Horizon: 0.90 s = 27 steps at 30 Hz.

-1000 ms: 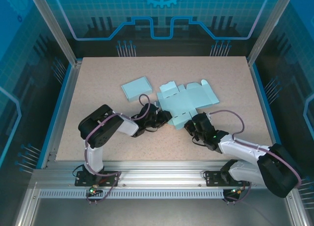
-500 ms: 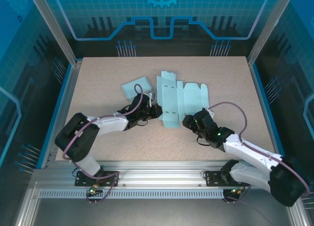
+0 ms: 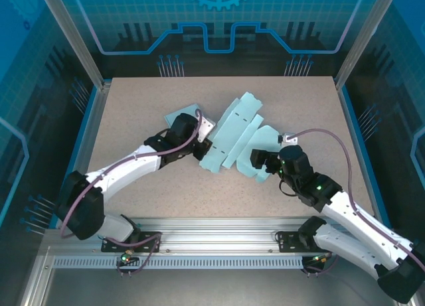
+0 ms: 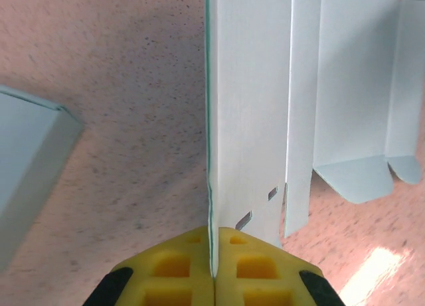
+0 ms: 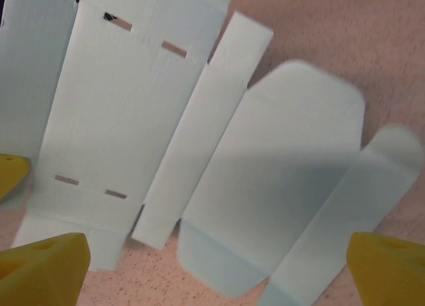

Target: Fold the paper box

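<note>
L gripper (image 4: 214, 256): you have it clamped shut on the near edge of the flat pale-blue die-cut paper box blank (image 3: 238, 128). R gripper (image 5: 216, 273): jaws spread wide, nothing held, over the blank's rounded flaps. Blank sits mid-table on speckled beige tabletop (image 3: 133, 107), just right of a folded pale-blue box (image 3: 179, 115).

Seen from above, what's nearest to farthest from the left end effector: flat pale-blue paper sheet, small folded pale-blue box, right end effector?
1. Flat pale-blue paper sheet: pinched in the left end effector.
2. Small folded pale-blue box: just behind, left.
3. Right end effector: across the sheet, right.
</note>
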Available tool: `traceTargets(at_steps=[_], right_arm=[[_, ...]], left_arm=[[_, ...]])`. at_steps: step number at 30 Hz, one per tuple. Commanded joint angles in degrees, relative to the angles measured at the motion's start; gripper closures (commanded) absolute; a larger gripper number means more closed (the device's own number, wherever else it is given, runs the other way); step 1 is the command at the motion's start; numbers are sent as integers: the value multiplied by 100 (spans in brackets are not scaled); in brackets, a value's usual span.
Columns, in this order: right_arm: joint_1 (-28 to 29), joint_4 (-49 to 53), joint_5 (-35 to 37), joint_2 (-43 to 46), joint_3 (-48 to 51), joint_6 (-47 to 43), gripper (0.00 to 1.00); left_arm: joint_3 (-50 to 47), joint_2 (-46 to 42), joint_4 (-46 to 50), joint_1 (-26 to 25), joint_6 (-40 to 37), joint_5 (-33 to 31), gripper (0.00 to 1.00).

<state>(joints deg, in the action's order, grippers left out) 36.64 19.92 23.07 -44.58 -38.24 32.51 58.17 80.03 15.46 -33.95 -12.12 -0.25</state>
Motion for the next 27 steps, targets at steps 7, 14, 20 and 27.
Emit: traceTargets(at_steps=[7, 14, 20, 27], right_arm=[[-118, 426, 80, -394, -737, -1454, 0], [-356, -23, -1097, -275, -762, -1862, 0], [-761, -151, -1610, -165, -705, -1547, 0], [-1593, 65, -2594, -461, -770, -937, 0]], left_arm=[[181, -684, 716, 64, -2688, -239, 100], [257, -889, 880, 349, -4308, 395, 100], [298, -558, 452, 360, -4711, 605, 100], [177, 260, -358, 106, -4848, -107, 100]])
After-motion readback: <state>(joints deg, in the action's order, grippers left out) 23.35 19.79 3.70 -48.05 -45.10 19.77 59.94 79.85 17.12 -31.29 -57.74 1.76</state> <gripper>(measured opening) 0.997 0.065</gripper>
